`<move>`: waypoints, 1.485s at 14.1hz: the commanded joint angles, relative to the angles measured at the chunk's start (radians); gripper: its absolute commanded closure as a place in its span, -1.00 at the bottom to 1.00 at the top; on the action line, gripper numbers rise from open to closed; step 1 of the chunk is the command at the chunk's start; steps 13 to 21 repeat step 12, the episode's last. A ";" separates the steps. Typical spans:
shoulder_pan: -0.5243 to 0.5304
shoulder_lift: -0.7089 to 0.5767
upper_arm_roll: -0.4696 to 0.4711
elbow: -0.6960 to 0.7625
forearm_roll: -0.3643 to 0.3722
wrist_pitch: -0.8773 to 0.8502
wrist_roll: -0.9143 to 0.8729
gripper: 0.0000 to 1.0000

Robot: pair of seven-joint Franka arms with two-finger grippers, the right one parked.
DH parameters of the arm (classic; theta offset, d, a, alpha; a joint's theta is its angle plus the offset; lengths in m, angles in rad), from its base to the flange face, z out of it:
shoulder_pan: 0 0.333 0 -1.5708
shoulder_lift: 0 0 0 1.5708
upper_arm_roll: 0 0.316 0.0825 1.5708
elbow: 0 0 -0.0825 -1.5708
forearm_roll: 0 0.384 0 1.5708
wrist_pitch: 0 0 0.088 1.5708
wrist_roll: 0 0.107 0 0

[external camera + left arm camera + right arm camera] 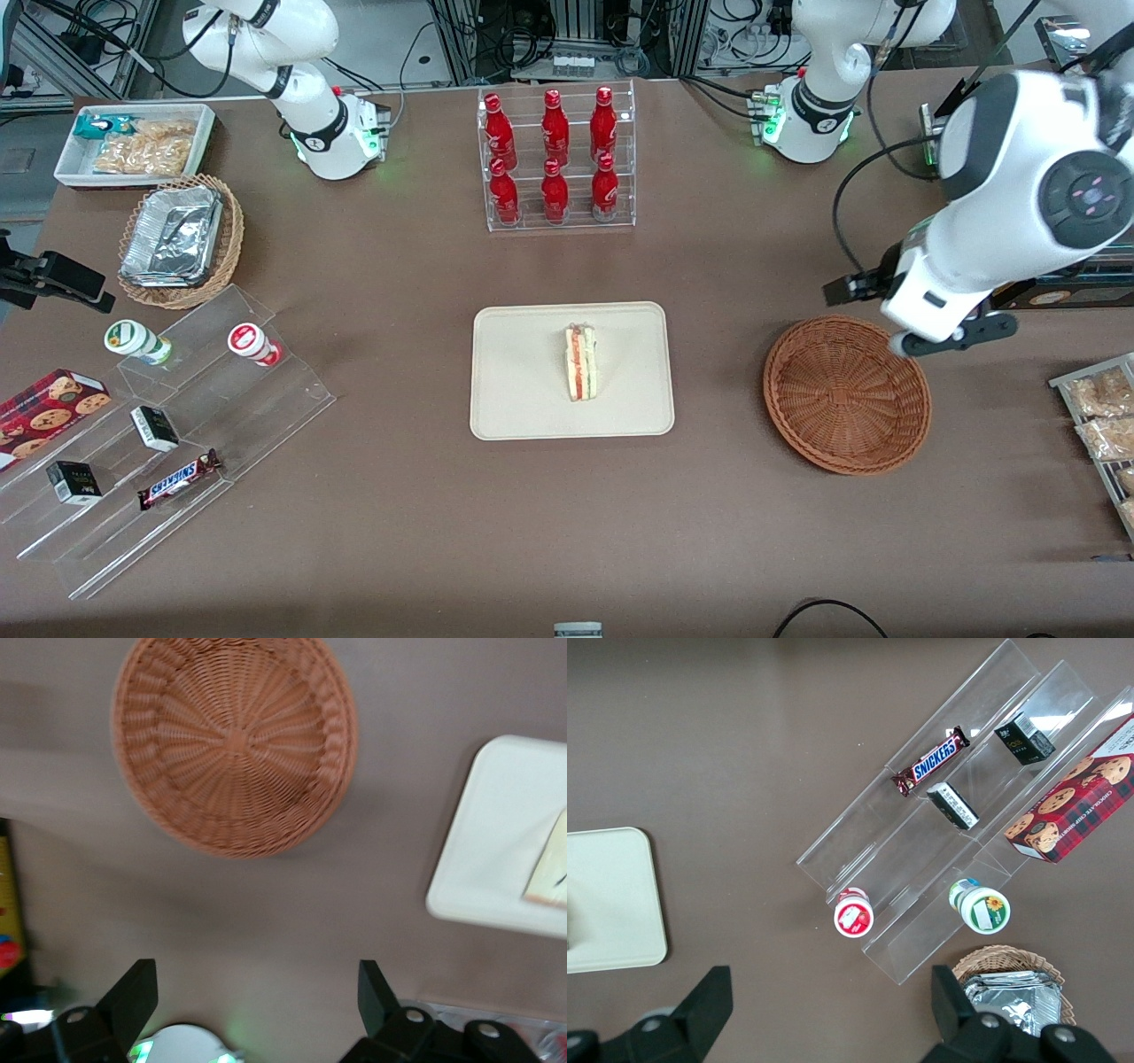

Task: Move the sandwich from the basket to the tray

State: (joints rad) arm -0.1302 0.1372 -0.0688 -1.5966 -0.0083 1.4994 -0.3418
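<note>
The sandwich (pixel 581 363) is lying on the tray (pixel 514 390), slightly off the tray's middle toward the working arm's end of the table (pixel 399 496), standing on its crust edge with its striped red, orange and green cut edge facing up. The tray is sitting flat near the middle of the table. The basket (pixel 846 394) is resting at about 3 o'clock from the tray in the front view, apart from it, with only bare wicker showing inside.

The gripper (pixel 257 992) is hanging above the table just past the basket's rim at roughly 1 o'clock from the basket's centre in the front view, farther from the front camera than the basket. In the left wrist view its two fingers (pixel 133 997) are standing wide apart with nothing between them, and the basket (pixel 235 744) and a corner of the tray (pixel 496 842) with an edge of the sandwich (pixel 551 873) are showing below.

At 12 o'clock from the tray, a clear rack of red bottles (pixel 555 155) is standing. Toward the parked arm's end, a tan wicker basket with foil containers (pixel 177 239) is sitting, nearer the front camera than a white bin of snacks (pixel 133 142).
</note>
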 commanded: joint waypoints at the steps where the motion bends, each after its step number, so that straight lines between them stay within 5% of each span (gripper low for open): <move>1: 0.150 -0.076 -0.107 -0.029 0.022 -0.033 0.162 -1.00; 6: 0.239 -0.140 -0.106 -0.026 0.022 -0.044 0.372 -1.00; 11: 0.239 -0.136 -0.086 -0.017 0.022 0.096 0.374 -1.00; 21: 0.239 -0.136 -0.083 -0.017 0.022 0.096 0.373 -1.00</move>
